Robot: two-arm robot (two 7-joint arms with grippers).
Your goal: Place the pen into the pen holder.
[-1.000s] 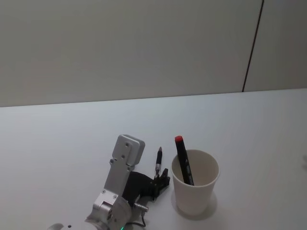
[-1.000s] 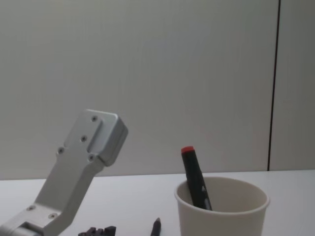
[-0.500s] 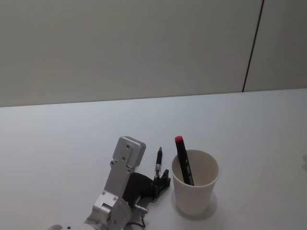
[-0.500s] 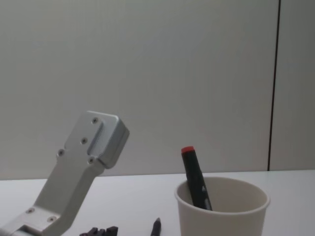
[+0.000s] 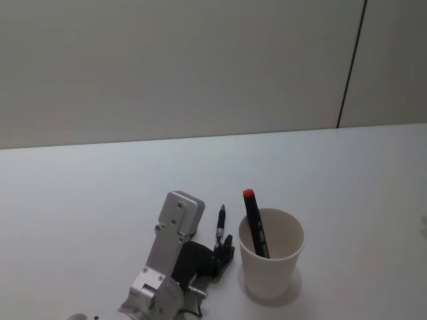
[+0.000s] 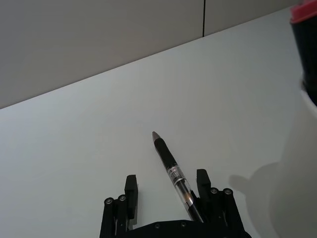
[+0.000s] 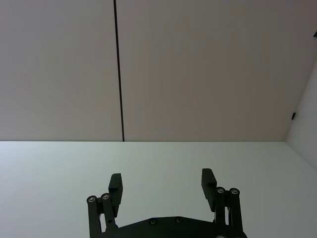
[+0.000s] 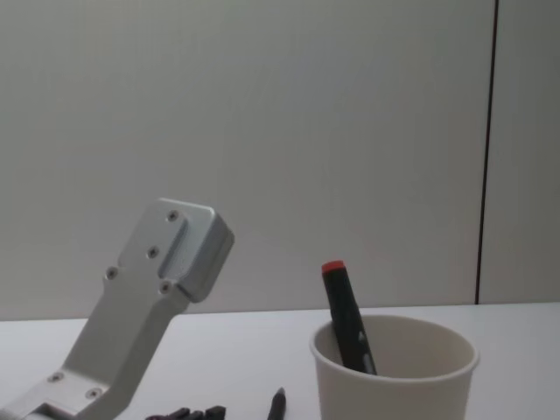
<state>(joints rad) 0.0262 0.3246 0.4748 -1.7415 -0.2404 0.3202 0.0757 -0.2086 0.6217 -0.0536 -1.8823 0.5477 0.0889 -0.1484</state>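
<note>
Could read no text, brand, number or sign anywhere. Made out only a small pale printed band on the clear barrel of the pen [image 6: 174, 174], seen in the left wrist view, with marks far too fine to tell letters from digits.

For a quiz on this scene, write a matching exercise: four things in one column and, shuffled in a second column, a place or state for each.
Things:
1. pen
2. red-capped marker
3. pen holder
4. right end effector

Places or states:
A. leaning inside the pen holder
B. off-white, upright on the table
C. open, holding nothing
D. between the open fingers of the left end effector, outside the pen holder

Pairs: 1-D, 2-A, 3-B, 4-C
</note>
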